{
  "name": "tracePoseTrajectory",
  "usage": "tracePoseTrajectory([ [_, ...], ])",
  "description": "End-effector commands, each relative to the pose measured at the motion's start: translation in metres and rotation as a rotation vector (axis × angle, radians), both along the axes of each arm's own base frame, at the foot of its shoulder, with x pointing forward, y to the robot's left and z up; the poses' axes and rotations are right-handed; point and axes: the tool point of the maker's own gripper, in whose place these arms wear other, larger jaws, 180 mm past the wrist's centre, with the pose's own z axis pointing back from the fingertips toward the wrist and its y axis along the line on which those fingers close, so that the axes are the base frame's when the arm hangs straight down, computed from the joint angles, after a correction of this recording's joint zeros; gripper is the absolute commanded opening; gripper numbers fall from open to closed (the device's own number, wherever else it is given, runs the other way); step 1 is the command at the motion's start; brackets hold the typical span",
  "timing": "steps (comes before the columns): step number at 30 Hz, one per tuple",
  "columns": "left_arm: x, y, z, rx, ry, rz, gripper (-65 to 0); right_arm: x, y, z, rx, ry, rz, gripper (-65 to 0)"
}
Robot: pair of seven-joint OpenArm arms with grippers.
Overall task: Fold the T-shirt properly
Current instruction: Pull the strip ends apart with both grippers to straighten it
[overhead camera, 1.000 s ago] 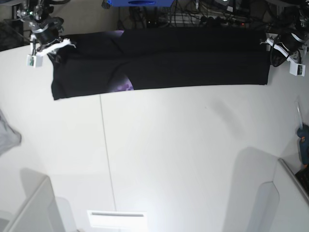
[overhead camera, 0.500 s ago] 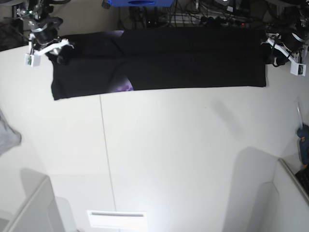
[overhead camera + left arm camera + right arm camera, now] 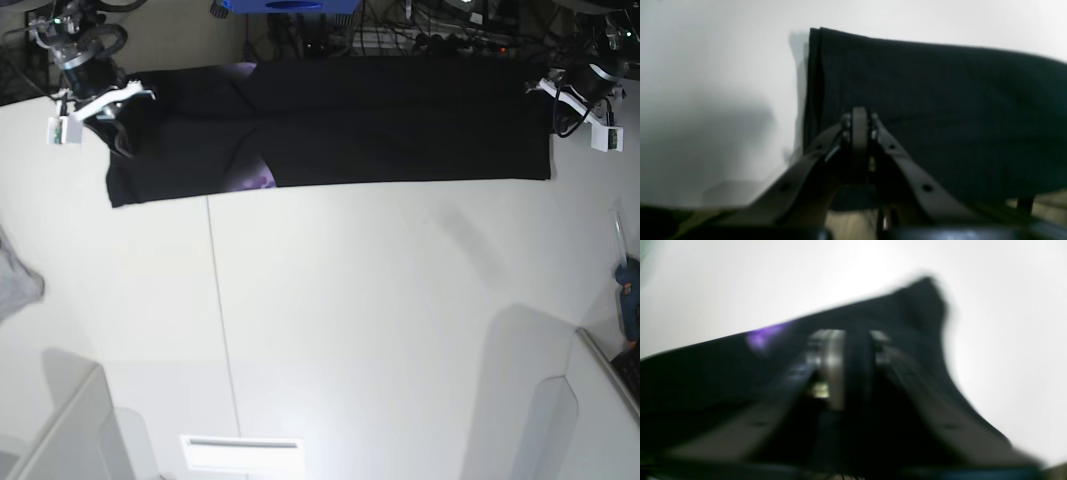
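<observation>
T-shirt (image 3: 340,125) lies as a long band along the table's (image 3: 380,330) far edge; left gripper (image 3: 558,100) and right gripper (image 3: 105,105) are just closing, each apparently pinching an end, so the next fold looks set.

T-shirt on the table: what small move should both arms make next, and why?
Probably lift both far corners slightly and draw them toward the near edge. The T-shirt lies as a long band along the far side of the table, and the left tool looks shut at one end while the right tool is still closing at the other.
</observation>
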Motion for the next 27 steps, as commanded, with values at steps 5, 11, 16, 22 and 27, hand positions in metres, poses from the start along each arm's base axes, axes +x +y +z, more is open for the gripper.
tracePoseTrajectory([
  [5,0.006,0.009,-0.006,0.090,0.003,0.034,-65.0,0.011,-0.004,-0.021,0.010,0.099,0.020,-65.0],
  [11,0.001,0.016,-0.018,0.164,0.051,0.060,-65.0,0.017,-0.016,-0.049,-0.033,0.164,-0.001,-65.0],
  [16,-0.007,-0.006,-0.052,0.092,0.132,0.014,-65.0,0.009,-0.024,-0.081,-0.073,0.252,-0.028,-65.0],
  [22,-0.012,-0.006,-0.083,0.062,0.213,0.015,-65.0,0.009,-0.024,-0.093,-0.079,0.281,-0.026,-65.0],
  [27,-0.005,0.007,-0.084,0.146,0.232,0.014,-65.0,0.024,-0.029,-0.092,-0.130,0.273,-0.022,-65.0],
])
